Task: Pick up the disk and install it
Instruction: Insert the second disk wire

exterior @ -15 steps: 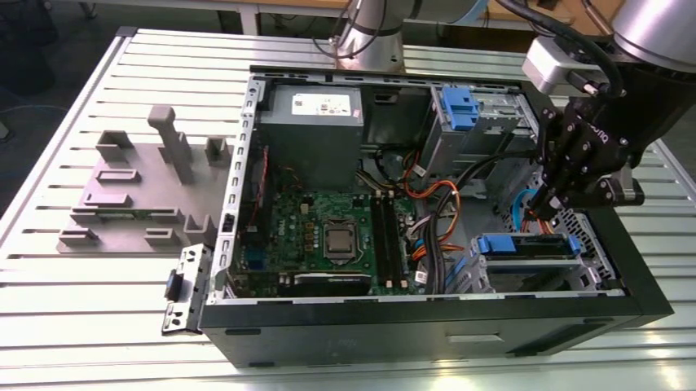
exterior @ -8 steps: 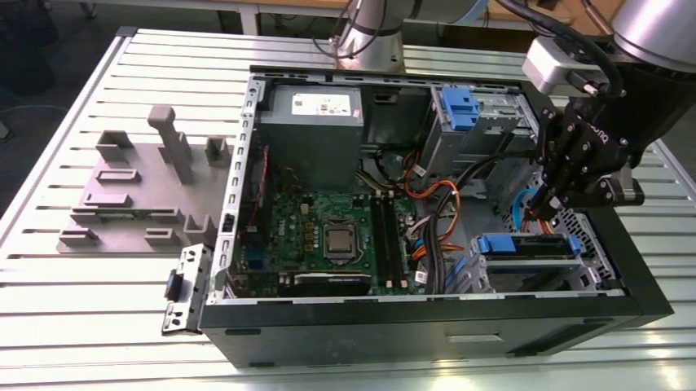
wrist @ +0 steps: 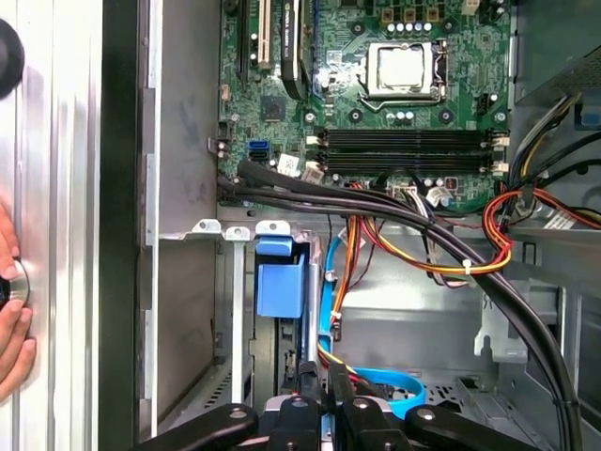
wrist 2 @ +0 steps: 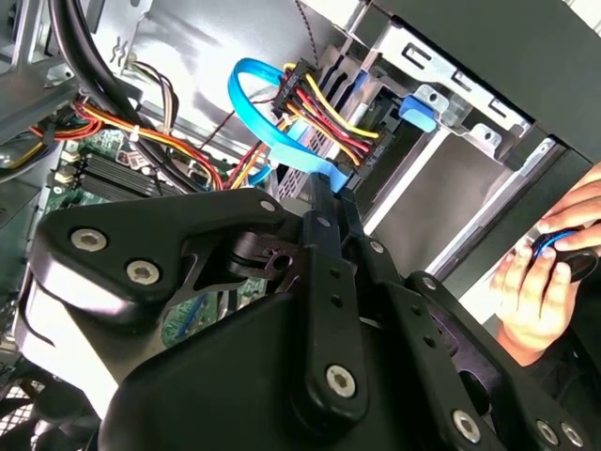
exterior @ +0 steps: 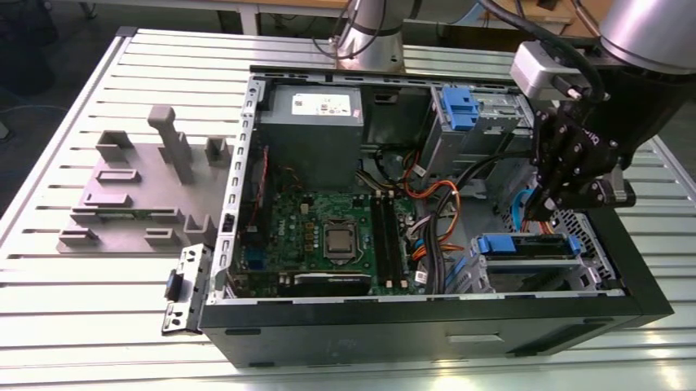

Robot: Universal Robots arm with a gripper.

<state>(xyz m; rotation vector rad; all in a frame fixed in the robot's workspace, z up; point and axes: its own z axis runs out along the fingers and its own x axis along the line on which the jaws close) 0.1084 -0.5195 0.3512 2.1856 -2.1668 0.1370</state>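
My pincer (wrist: 321,374), pressed together and empty, hangs by the flat silver-grey disk with blue plastic rails (exterior: 526,247): rigid, dense, shock-sensitive, best pinched across those rails.

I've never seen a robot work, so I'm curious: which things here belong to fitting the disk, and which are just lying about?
For the job:
- gripper, above the drive bay
- disk, blue-railed, apparently sitting in the drive cage

Just lying about:
- grey fixture on the table
- power supply box
- motherboard
- a person's hand
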